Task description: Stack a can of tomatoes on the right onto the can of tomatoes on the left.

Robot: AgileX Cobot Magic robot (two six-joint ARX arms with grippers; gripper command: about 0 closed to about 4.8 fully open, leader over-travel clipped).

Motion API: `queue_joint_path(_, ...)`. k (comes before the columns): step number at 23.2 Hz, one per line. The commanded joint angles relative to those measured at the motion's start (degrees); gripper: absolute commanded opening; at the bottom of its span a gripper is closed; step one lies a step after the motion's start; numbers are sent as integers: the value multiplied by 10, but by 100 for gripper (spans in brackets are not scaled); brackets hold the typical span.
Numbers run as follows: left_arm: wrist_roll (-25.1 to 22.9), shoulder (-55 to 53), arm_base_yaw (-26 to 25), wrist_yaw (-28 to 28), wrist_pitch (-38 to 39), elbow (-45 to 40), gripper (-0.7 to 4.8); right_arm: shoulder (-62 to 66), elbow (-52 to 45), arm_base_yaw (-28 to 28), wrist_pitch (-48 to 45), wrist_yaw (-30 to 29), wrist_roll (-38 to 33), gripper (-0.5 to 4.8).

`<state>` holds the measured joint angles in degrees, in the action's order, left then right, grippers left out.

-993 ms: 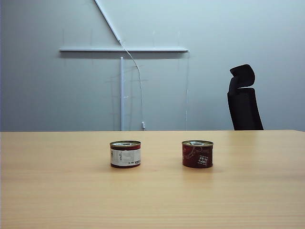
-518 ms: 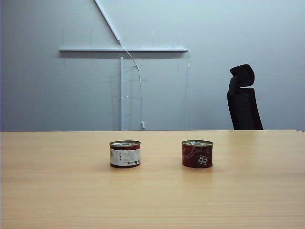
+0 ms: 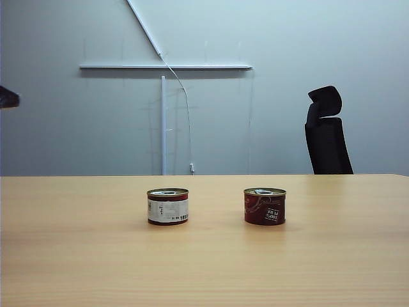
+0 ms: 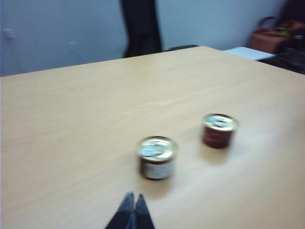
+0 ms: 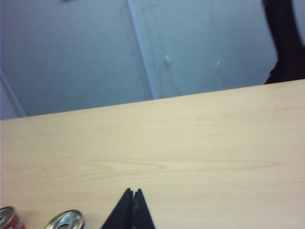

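Note:
Two tomato cans stand upright and apart on the wooden table [image 3: 204,268]. The left can [image 3: 167,206] has a white label. The right can [image 3: 264,206] is dark red. In the left wrist view my left gripper [image 4: 134,195] is shut and empty, hovering short of the white-labelled can [image 4: 157,157], with the dark red can [image 4: 219,130] beyond it. My right gripper [image 5: 133,191] is shut and empty above bare table. Beside it only the tops of two cans [image 5: 66,220] [image 5: 9,218] show at the picture's edge. Neither gripper touches a can.
A black office chair [image 3: 327,131] stands behind the table's far right edge. A grey wall with a white rail [image 3: 166,66] is behind. A dark part of the left arm [image 3: 7,97] pokes in at the exterior view's left edge.
A dark part of the left arm has come into the exterior view at its left edge. Both cans stand where they were.

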<state>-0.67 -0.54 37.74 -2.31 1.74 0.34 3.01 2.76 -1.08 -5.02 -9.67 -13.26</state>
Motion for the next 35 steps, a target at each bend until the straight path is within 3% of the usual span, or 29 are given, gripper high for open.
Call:
queue_joint_path(1, -4, -12, 46, 2, -1, 2, -2, 41, 15, -28, -6, -8, 3, -9)
queue_joint_path(3, -4, -24, 51, 2, -1, 2, -2, 81, 26, -55, -15, -14, 25, 2)
queue_joint_path(5, -4, -39, 51, 1, -1, 2, -2, 123, 40, -86, -17, -20, 61, 62)
queue_joint_path(8, -4, -66, 51, 1, -1, 2, -2, 207, 67, -140, -23, -20, 128, 270)
queue_joint_path(10, -4, -93, 51, 1, -1, 2, -2, 305, 86, -186, -64, -3, 155, 479)
queue_joint_path(15, -4, -127, 51, 0, -1, 2, -2, 518, 132, -225, -156, 13, 183, 479)
queue_joint_path(20, -4, -127, 51, -3, 0, 2, -2, 694, 189, -224, -221, -26, 183, 479)
queue_joint_path(25, -4, -126, 51, -3, -1, 2, -2, 847, 271, -224, -232, -44, 182, 479)
queue_joint_path(30, -4, -126, 51, -3, -1, 2, -2, 904, 304, -224, -230, -43, 181, 479)
queue_joint_path(31, -4, -126, 51, -3, -1, 2, -2, 905, 304, -224, -231, -48, 180, 381)
queue_joint_path(33, -4, -125, 51, -3, -1, 2, -2, 904, 304, -226, -238, -68, 180, 132)
queue_joint_path(34, -4, -125, 51, -3, -1, 2, -2, 904, 304, -228, -244, -79, 180, 73)
queue_joint_path(35, -4, -124, 50, -3, -1, 2, -2, 904, 304, -229, -252, -88, 179, 48)
